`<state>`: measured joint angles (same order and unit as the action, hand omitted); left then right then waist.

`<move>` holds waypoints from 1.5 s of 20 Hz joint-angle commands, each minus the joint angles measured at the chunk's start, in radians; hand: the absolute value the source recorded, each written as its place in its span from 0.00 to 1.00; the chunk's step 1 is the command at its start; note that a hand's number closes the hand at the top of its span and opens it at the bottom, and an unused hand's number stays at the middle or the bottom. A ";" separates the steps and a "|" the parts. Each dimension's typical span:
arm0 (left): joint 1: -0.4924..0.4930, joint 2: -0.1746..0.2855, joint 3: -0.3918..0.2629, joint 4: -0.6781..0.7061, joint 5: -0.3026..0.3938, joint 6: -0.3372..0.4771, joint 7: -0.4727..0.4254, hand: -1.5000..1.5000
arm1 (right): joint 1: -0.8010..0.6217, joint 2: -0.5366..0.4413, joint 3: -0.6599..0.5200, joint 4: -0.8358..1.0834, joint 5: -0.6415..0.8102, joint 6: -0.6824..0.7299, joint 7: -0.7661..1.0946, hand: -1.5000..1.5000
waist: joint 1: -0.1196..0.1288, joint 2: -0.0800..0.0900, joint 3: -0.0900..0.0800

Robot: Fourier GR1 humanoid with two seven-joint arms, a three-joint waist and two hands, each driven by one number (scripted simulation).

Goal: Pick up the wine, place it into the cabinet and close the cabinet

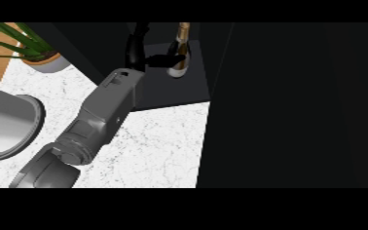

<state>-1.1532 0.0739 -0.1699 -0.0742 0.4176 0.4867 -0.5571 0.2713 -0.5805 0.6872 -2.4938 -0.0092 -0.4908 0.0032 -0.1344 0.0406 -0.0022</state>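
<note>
Grey left forearm (pixel 101 112) reaches from the near left across the white counter (pixel 158 146) into the dark cabinet (pixel 173 95). At its far end the left hand (pixel 135 48) has its black fingers (pixel 171 56) curled round the wine (pixel 178 68), which sits inside the cabinet opening.

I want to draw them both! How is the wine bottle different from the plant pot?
The wine bottle is slim and long; the plant pot is short and wide. The bottle sits in the robot hand inside the dark cabinet; the pot stands on the white counter. The bottle is brown and pale; the pot is grey with green leaves. Both look round.
</note>
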 commanded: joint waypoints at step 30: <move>-0.018 -0.074 0.091 -0.168 0.089 -0.359 -0.036 0.00 | 0.181 -0.087 -0.041 -0.229 -0.035 -0.029 0.032 0.00 | 0.092 -0.047 0.003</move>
<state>-1.1896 0.0053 -0.0706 -0.2126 0.5016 0.1240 -0.6016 0.3504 -0.6291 0.6419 -2.5143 -0.0120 -0.5248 0.0068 -0.0422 -0.0011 -0.0007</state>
